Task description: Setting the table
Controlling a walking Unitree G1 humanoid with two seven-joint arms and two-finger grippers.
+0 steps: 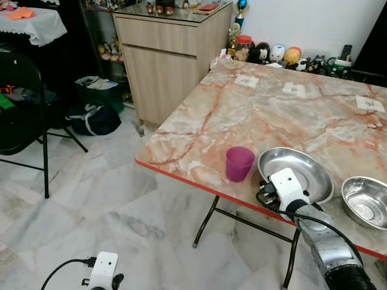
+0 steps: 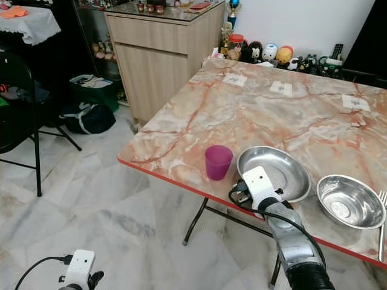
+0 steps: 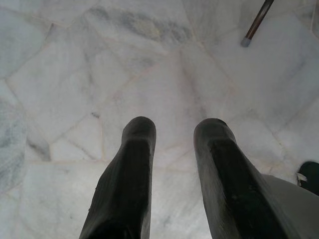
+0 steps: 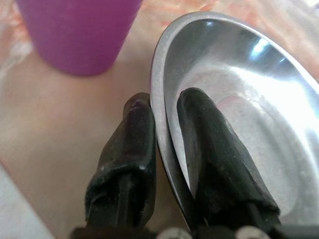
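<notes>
A shallow steel plate (image 1: 300,168) lies near the front edge of the marble-patterned table (image 1: 272,115). My right gripper (image 4: 164,107) is shut on the plate's near rim, one finger inside and one outside. Just left of the plate stands a purple cup (image 1: 239,163), upright. To the plate's right sits a steel bowl (image 1: 367,202), with a fork (image 2: 381,220) at the picture's edge beyond it. My left gripper (image 3: 172,129) hangs open over the floor, holding nothing.
Small white paper squares (image 1: 294,89) lie across the far side of the table, and figurines (image 1: 284,55) line the wall behind. A wooden cabinet (image 1: 169,54) stands at the table's left, a black folding chair (image 1: 21,103) and a dark bag (image 1: 94,119) further left on the marble floor.
</notes>
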